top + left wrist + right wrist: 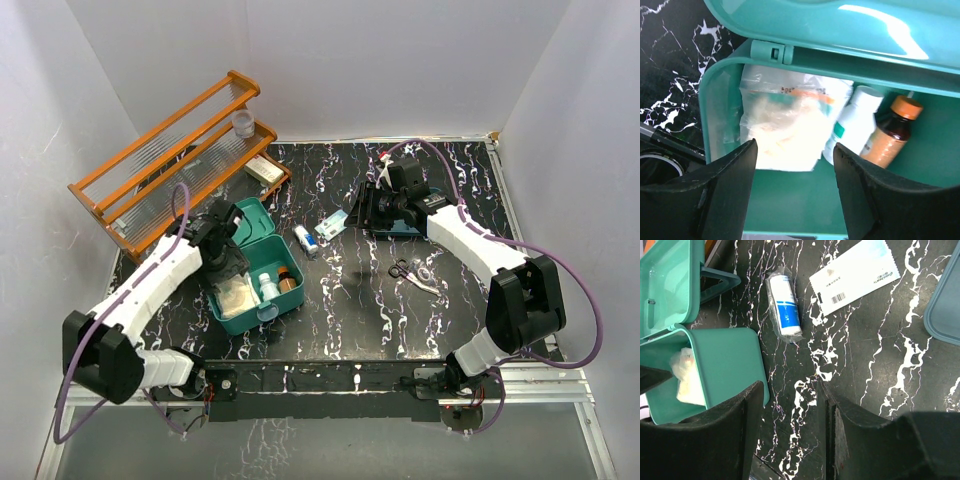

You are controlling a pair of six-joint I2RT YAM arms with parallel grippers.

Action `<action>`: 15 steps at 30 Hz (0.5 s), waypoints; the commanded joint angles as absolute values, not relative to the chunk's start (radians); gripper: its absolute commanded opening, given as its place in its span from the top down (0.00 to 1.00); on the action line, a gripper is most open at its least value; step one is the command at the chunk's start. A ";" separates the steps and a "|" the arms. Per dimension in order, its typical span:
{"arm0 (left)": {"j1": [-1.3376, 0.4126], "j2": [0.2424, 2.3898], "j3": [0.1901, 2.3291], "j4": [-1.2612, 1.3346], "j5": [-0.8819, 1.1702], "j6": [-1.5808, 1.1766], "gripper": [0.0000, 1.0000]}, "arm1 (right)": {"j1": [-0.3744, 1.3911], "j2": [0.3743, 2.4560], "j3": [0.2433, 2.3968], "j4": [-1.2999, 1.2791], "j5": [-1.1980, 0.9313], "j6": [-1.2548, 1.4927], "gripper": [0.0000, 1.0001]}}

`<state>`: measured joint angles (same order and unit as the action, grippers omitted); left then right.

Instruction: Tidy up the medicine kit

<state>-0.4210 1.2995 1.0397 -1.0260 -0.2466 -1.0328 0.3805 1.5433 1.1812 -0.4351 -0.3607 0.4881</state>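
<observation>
No print legible — white packet (852, 275) shows only small print and a barcode.

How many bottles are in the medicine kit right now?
2: a white bottle and an amber bottle, side by side beside the plastic bag in the medicine kit. More could be hidden underneath.
</observation>
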 commanded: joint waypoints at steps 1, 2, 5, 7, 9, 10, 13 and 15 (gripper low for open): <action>-0.417 1.190 1.139 -1.091 -0.331 -1.021 0.39 | 0.383 1.528 1.187 -0.339 -0.342 0.502 0.55; -0.417 1.171 1.158 -1.075 -0.342 -1.007 0.39 | 0.384 1.532 1.188 -0.331 -0.340 0.509 0.55; -0.417 1.111 1.178 -0.989 -0.358 -0.959 0.38 | 0.389 1.562 1.203 -0.320 -0.331 0.515 0.54; -0.417 1.069 1.173 -0.893 -0.357 -0.909 0.37 | 0.395 1.582 1.219 -0.325 -0.317 0.515 0.53; -0.417 1.031 1.172 -0.780 -0.345 -0.833 0.36 | 0.396 1.595 1.234 -0.335 -0.298 0.520 0.52; -0.417 1.005 1.171 -0.722 -0.335 -0.795 0.35 | 0.396 1.599 1.240 -0.340 -0.289 0.521 0.52; -0.416 0.953 1.160 -0.519 -0.299 -0.659 0.33 | 0.400 1.601 1.243 -0.348 -0.265 0.521 0.49; -0.417 0.928 1.151 -0.415 -0.281 -0.583 0.31 | 0.406 1.598 1.238 -0.349 -0.247 0.519 0.45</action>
<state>-0.4210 0.9863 1.1511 -0.6979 -0.3069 -0.7841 0.3935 1.6161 1.1893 -0.3874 -0.3000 0.5182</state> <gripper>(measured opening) 0.676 0.524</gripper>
